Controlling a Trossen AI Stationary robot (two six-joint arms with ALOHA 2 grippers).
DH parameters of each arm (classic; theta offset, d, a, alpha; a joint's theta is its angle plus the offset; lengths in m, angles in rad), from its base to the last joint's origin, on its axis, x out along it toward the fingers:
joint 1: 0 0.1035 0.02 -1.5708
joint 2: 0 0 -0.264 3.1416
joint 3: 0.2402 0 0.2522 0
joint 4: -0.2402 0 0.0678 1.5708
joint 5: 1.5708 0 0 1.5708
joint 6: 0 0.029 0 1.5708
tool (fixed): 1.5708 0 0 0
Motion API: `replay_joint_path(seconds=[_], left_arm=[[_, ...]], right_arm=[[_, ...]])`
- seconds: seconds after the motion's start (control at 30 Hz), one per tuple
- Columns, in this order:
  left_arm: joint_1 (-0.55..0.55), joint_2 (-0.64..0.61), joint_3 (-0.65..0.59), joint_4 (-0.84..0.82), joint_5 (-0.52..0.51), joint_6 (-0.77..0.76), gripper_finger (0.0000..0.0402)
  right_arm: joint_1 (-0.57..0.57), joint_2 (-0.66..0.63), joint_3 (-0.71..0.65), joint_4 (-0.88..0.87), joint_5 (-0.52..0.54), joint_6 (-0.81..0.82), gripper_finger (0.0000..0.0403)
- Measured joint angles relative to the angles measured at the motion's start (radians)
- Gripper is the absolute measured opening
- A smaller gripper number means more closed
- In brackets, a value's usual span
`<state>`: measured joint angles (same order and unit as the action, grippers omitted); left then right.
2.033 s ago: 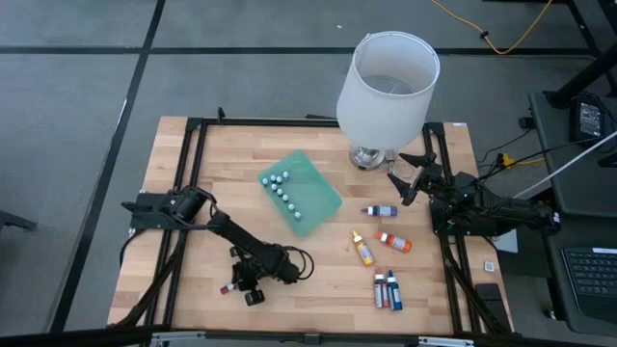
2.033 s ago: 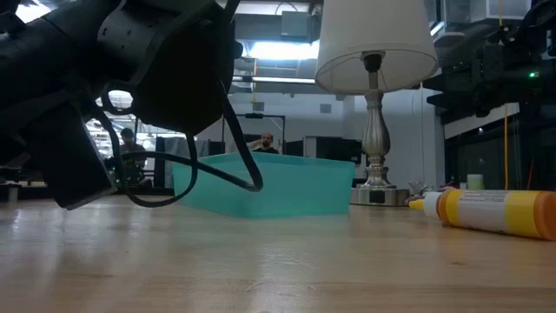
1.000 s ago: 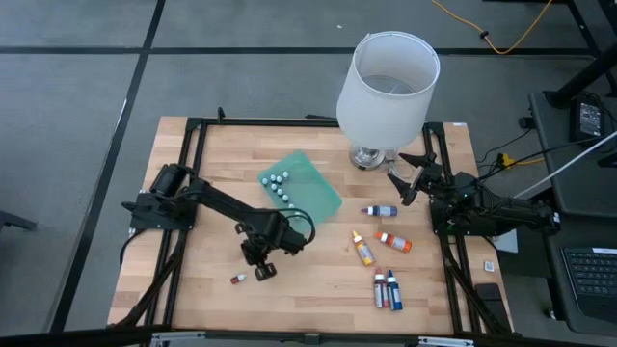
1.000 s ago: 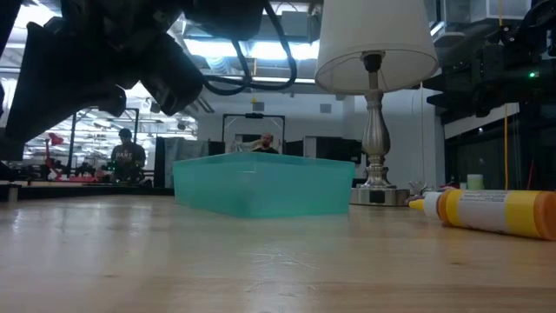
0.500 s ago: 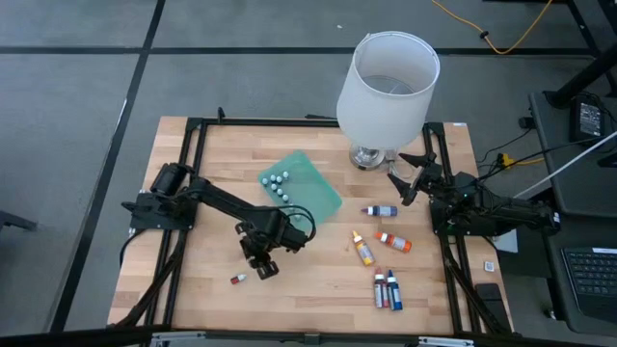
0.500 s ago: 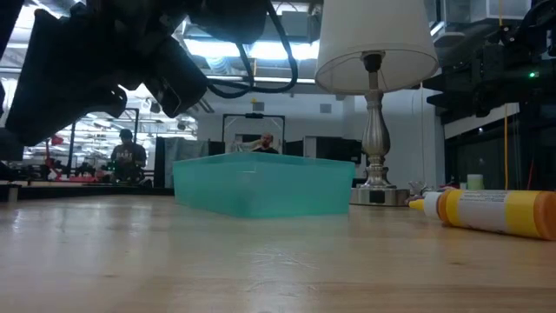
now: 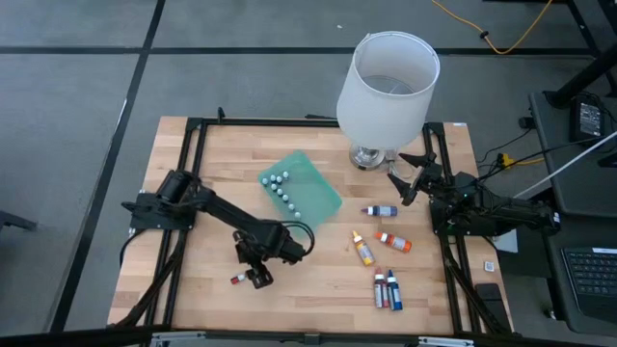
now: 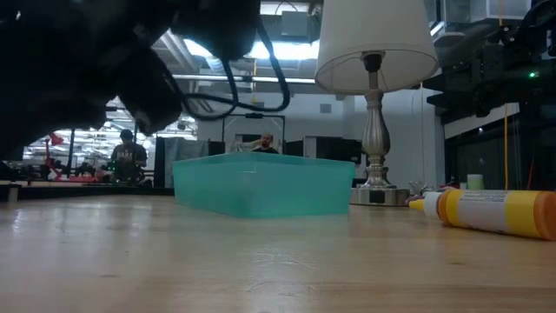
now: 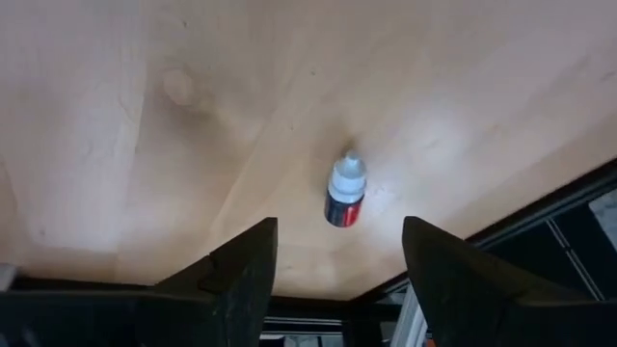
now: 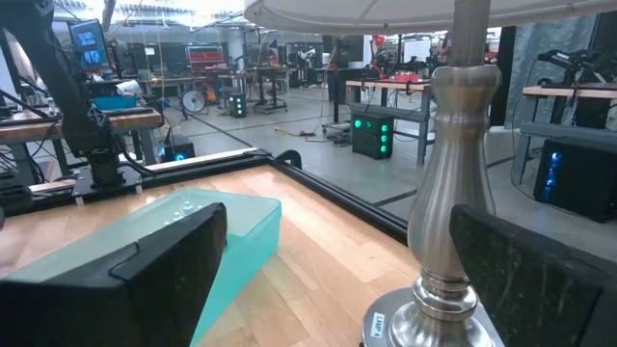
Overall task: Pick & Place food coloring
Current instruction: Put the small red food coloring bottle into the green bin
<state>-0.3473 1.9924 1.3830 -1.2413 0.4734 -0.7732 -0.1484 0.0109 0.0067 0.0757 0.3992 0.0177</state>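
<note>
Left claw (image 7: 258,277) low over the near-left part of the desk (image 7: 318,289), fingers apart, nothing between them. Just beside it, lying loose on the wood: a small red bottle (image 9: 345,193) with white cap. Other food coloring bottles (image 7: 388,287) scattered near right; tiny white things in the green tray (image 7: 313,198). Right claw (image 7: 403,183) parked wide apart beside the lamp (image 7: 386,87).
</note>
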Motion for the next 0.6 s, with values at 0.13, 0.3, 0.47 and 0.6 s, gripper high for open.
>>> replay_joint_path(seconds=[0.13, 0.3, 0.47, 0.6], left_arm=[[-0.013, 0.034, 0.000, 0.004, 0.014, 0.017, 0.0219], [-0.035, 0.075, 0.000, 0.008, 0.027, 0.030, 0.0219], [-0.045, 0.103, 0.002, 0.011, 0.041, 0.045, 0.0219], [-0.045, 0.120, 0.004, 0.015, 0.041, 0.046, 0.0219]], right_arm=[[0.000, 0.000, 0.000, 0.000, 0.000, 0.000, 0.0397], [0.000, 0.000, 0.000, 0.000, 0.000, 0.000, 0.0397], [0.000, 0.000, 0.000, 0.000, 0.000, 0.000, 0.0397], [0.000, 0.000, 0.000, 0.000, 0.000, 0.000, 0.0397]])
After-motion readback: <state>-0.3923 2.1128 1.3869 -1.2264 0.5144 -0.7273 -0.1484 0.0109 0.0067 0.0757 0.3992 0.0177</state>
